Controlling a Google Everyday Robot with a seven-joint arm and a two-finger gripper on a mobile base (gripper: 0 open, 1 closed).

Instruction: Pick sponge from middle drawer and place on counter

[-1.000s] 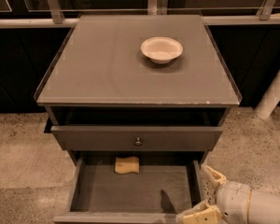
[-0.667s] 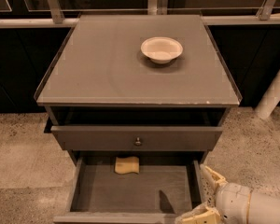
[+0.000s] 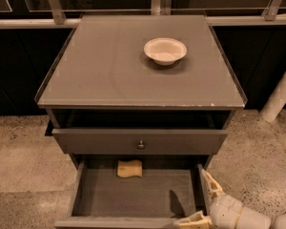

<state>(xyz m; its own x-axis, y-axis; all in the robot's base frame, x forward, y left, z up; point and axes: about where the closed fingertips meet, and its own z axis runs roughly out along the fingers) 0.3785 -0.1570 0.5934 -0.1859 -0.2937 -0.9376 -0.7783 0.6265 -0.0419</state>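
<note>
The sponge [image 3: 129, 168] is a small yellow-tan block lying at the back of the open middle drawer [image 3: 138, 197], just left of centre and partly under the drawer front above. The rest of the drawer floor is bare. My gripper [image 3: 203, 202] is at the drawer's front right corner, low in the view. Its cream fingers [image 3: 211, 183] are spread apart and hold nothing. It is well to the right of the sponge and nearer the camera. The counter [image 3: 109, 66] is the flat grey cabinet top above.
A white bowl [image 3: 165, 50] stands on the counter, right of centre toward the back. A grey drawer front with a small round knob [image 3: 141, 145] sits above the open drawer. Speckled floor surrounds the cabinet. A pale post [image 3: 280, 95] stands at the right.
My gripper has edged slightly to the left at the drawer's front right corner. The sponge and the bowl have not moved.
</note>
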